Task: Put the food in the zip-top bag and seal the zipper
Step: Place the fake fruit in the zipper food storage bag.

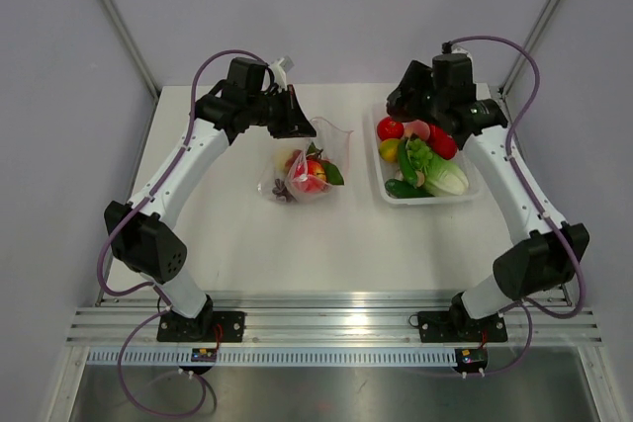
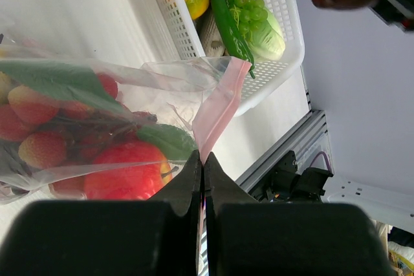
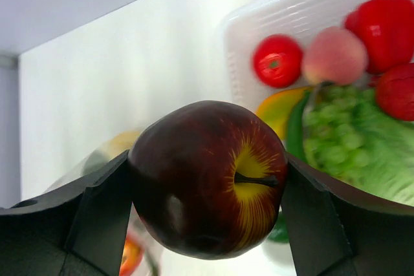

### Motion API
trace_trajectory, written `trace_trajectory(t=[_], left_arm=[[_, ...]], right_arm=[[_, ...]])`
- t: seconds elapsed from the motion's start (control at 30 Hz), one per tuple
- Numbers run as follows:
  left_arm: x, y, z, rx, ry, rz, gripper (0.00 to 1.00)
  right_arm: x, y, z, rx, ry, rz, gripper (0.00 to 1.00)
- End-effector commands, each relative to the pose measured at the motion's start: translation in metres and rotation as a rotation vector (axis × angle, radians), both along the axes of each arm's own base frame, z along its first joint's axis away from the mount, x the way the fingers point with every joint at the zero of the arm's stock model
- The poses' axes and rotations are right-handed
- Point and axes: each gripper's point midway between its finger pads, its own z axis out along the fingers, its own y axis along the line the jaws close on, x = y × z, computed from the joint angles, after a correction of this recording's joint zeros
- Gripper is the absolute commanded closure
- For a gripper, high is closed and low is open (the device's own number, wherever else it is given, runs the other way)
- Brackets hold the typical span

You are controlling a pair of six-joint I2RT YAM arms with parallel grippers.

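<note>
The left hand [image 2: 202, 171] was clenched on the pink zipper [image 2: 220, 105] of the zip-top bag [image 1: 334, 143], which lay on the counter [image 1: 326, 254] holding fruit [image 1: 309, 175]. The right hand [image 3: 207, 208] gripped a dark red apple [image 3: 194, 159] near the white basket [image 1: 431, 202] of food [image 1: 425, 160].

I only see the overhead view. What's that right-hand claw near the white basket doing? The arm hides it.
Observer: Its wrist camera shows the right gripper clamped around a dark red apple with a yellow patch.
Operator: And the left claw by the plastic bag?
Observer: The left gripper is shut, pinching the pink zipper at the zip-top bag mouth.
Operator: What are the green things in the basket?
Observer: Green grapes and a long green pepper lie in the basket.
</note>
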Motion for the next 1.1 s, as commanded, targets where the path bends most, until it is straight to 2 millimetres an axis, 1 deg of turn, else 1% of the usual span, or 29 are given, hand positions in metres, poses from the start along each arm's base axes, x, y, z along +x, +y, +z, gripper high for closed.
trace_trajectory(t=[0.0, 0.07, 0.1, 0.2, 0.23, 0.33, 0.37, 0.4, 0.43, 0.53, 0.6, 0.63, 0.67, 0.7, 0.73, 0.8, 0.93, 1.07], left_arm=[[0.004, -0.005, 0.026, -0.061, -0.072, -0.017, 1.00], [0.004, -0.006, 0.027, -0.065, -0.073, -0.020, 1.00], [0.003, -0.006, 0.028, -0.068, -0.072, -0.020, 1.00], [0.002, -0.006, 0.029, -0.072, -0.072, -0.021, 1.00], [0.002, -0.006, 0.030, -0.074, -0.073, -0.021, 1.00], [0.000, -0.008, 0.032, -0.087, -0.065, -0.028, 1.00], [-0.002, -0.009, 0.034, -0.098, -0.067, -0.042, 1.00], [-0.004, -0.010, 0.035, -0.104, -0.067, -0.051, 1.00], [-0.005, -0.011, 0.037, -0.113, -0.070, -0.054, 1.00], [-0.008, -0.012, 0.042, -0.133, -0.074, -0.067, 1.00], [-0.011, -0.013, 0.045, -0.149, -0.068, -0.077, 1.00], [-0.012, -0.014, 0.047, -0.160, -0.063, -0.081, 1.00], [-0.013, -0.016, 0.047, -0.166, -0.061, -0.088, 1.00], [-0.015, -0.016, 0.051, -0.176, -0.067, -0.092, 1.00], [-0.015, -0.016, 0.051, -0.182, -0.068, -0.093, 1.00], [-0.017, -0.016, 0.052, -0.188, -0.070, -0.099, 1.00], [-0.020, -0.018, 0.053, -0.205, -0.068, -0.112, 1.00], [-0.021, -0.022, 0.053, -0.237, -0.056, -0.126, 1.00]], right_arm=[[-0.041, 0.061, 0.030, 0.017, -0.075, 0.155, 0.30], [-0.057, 0.083, 0.033, 0.043, -0.080, 0.197, 0.30], [-0.069, 0.103, 0.033, 0.060, -0.079, 0.243, 0.30], [-0.083, 0.132, 0.030, 0.117, -0.065, 0.303, 0.30], [-0.090, 0.145, 0.028, 0.125, -0.057, 0.333, 0.30], [-0.093, 0.166, 0.015, 0.136, -0.026, 0.365, 0.30], [-0.090, 0.170, 0.004, 0.129, -0.003, 0.369, 0.30], [-0.088, 0.172, 0.000, 0.128, 0.003, 0.367, 0.30], [-0.083, 0.174, -0.007, 0.121, 0.013, 0.364, 0.30], [-0.076, 0.178, -0.015, 0.109, 0.023, 0.359, 0.29], [-0.066, 0.183, -0.025, 0.092, 0.034, 0.347, 0.29], [-0.059, 0.184, -0.039, 0.070, 0.060, 0.331, 0.29], [-0.054, 0.186, -0.037, 0.066, 0.054, 0.320, 0.29], [-0.049, 0.184, -0.040, 0.056, 0.056, 0.298, 0.28], [-0.044, 0.187, -0.045, 0.054, 0.066, 0.285, 0.27], [-0.038, 0.187, -0.050, 0.048, 0.073, 0.262, 0.24], [-0.030, 0.190, -0.053, 0.059, 0.080, 0.222, 0.22], [-0.023, 0.187, -0.061, 0.038, 0.092, 0.187, 0.20]])
